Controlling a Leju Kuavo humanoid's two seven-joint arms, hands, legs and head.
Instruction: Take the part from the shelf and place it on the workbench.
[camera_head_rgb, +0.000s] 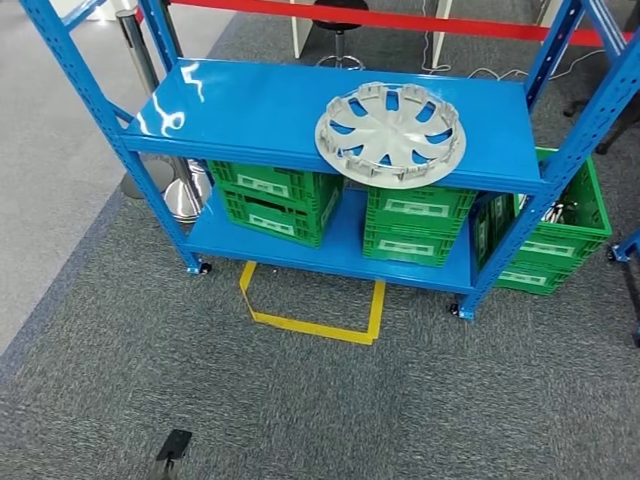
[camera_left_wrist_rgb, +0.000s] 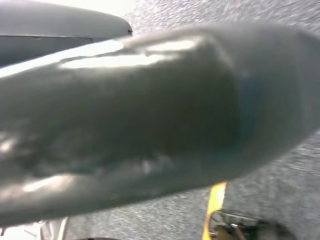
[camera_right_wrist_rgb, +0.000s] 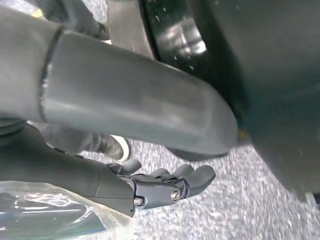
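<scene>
Head view: glossy blue steel shelf (camera_head_rgb: 249, 105) on grey carpet (camera_head_rgb: 226, 390), ribbed green plastic crates (camera_head_rgb: 275, 200) on lower deck, round silver spoked wheel cover (camera_head_rgb: 390, 133) lying flat on top deck, right of centre. Right wrist view: right hand (camera_right_wrist_rgb: 166, 185) hangs w/ dark fingers (camera_right_wrist_rgb: 196, 177) gently curved, holding nothing. Left hand's state can't be told; left wrist view is blurred.

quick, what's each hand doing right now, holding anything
Left hand: cannot be told; its wrist view is a blur.
Right hand: holds nothing, fingers stretched out, hanging above the carpet.
</scene>
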